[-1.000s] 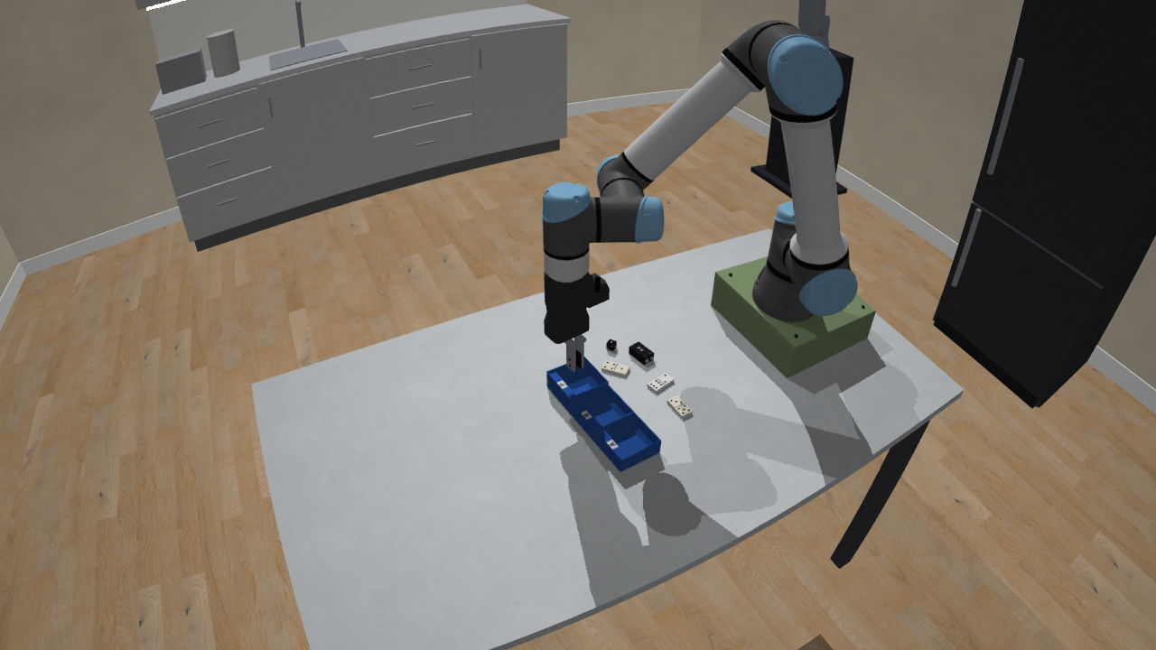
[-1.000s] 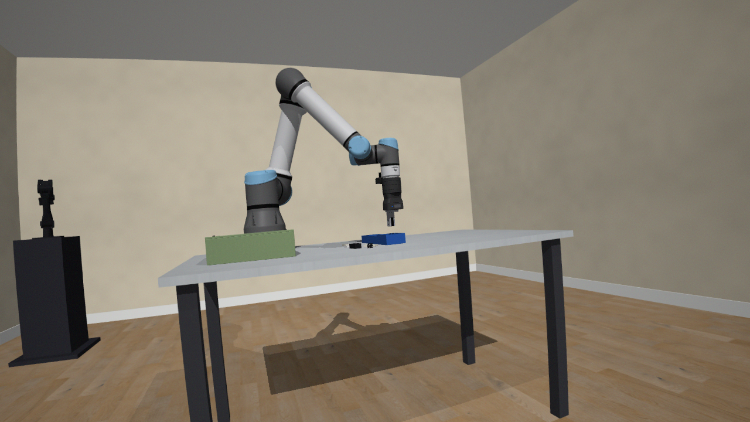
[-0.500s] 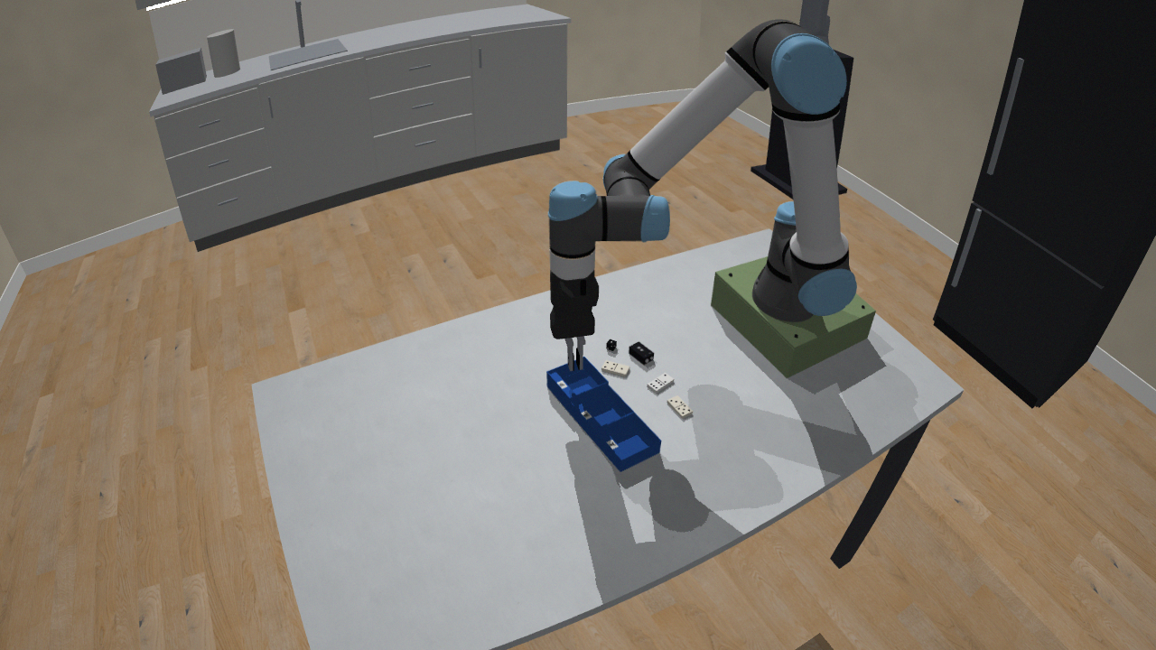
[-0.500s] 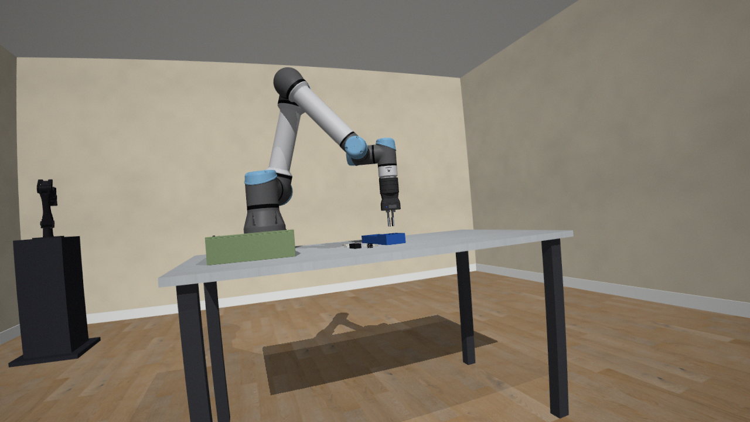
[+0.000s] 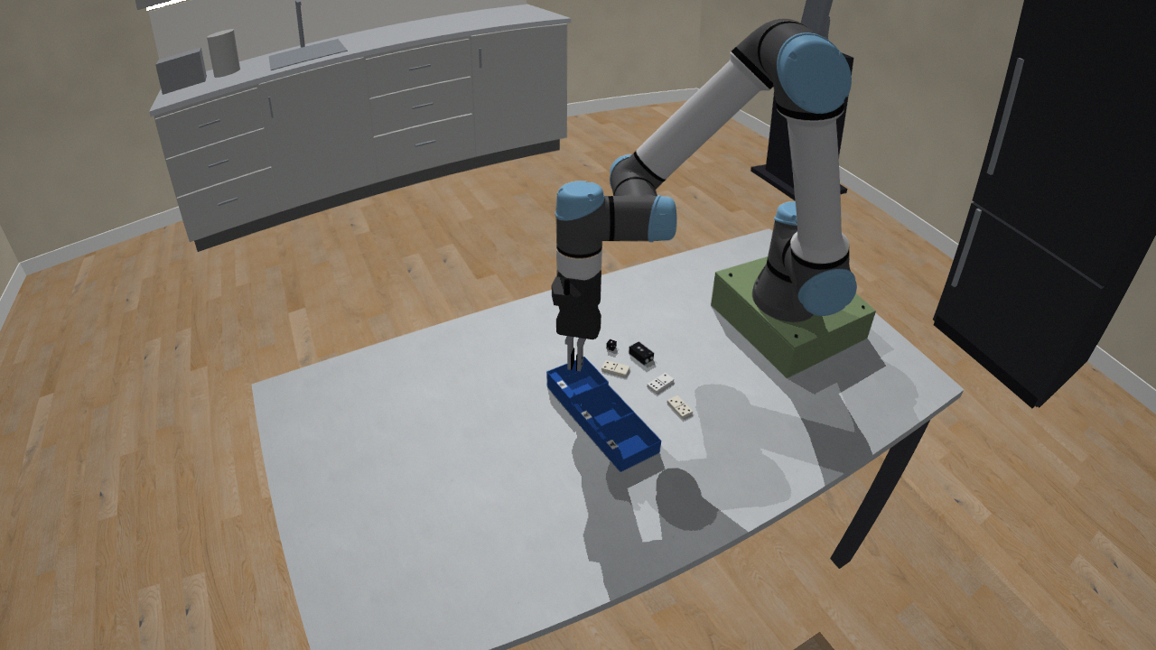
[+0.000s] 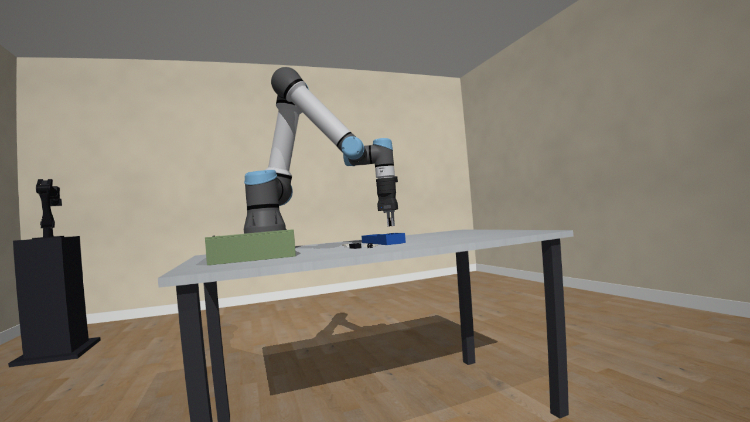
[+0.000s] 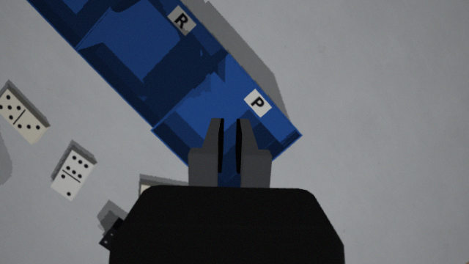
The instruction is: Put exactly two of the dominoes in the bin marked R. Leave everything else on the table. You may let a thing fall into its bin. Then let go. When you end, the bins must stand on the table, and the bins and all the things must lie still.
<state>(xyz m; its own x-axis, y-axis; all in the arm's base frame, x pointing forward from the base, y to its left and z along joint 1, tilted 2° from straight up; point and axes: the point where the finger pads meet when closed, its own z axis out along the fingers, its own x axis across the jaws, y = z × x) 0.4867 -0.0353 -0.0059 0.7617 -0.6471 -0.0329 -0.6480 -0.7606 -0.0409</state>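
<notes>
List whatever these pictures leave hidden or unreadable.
- Wrist view: the third domino shows only an edge, and the gripper body covers its pips.
- Wrist view: the same body half covers the battery, and the black die is hidden under it.
- Wrist view: the top edge cuts off the third label of the bin.
- Top view: the bin labels are too small to read.
- Exterior view: the bin's wall hides its inside.

A kitchen: grey cabinets [image 5: 355,113], sink [image 5: 307,53], black fridge [image 5: 1058,193].
</notes>
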